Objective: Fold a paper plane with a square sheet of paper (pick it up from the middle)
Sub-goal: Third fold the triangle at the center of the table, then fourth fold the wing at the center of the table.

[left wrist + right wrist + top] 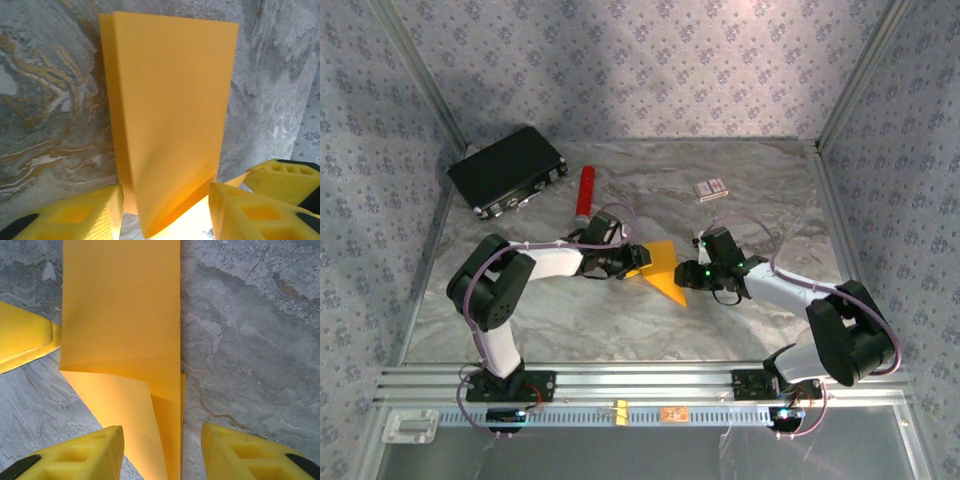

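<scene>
Square sheet of paper, orange-yellow, folded to a point; left tool, right tool both parted.

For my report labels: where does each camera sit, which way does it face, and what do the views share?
Top external: above and behind the arm bases, looking down at the grey marbled table; both arms show, left gripper and right gripper beside the folded orange-yellow sheet of paper.
Left wrist: on the left arm, looking past its own yellow fingers at the paper.
Right wrist: the same from the right arm.
Shared: paper and table.
</scene>
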Tool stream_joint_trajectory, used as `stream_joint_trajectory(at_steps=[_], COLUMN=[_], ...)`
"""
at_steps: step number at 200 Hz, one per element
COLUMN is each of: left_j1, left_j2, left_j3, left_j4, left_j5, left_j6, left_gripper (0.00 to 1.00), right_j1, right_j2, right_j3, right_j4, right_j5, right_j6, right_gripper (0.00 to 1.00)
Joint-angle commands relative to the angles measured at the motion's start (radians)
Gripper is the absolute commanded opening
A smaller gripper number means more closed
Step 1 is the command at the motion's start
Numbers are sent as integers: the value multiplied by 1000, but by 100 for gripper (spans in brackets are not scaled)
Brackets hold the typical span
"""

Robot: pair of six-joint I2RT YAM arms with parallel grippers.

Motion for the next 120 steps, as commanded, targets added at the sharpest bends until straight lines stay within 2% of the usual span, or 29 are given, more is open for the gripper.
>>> stream_joint_trajectory(at_steps=[1,80,120], left_j1=[2,4,4], left_j2=[-30,35,42], left_j3=[15,34,32], left_j4=[-54,61,75], left_j5=[-33,82,85], left_j6=[31,-6,-14], left_gripper=[49,40,40], right_j1=[8,9,9], right_j2=[-19,-22,-37], right_j3=[0,-5,-13], right_j4=[-24,-21,-26], right_j5=[18,18,26], right_j6=[-8,-8,-7], right_gripper=[46,46,46])
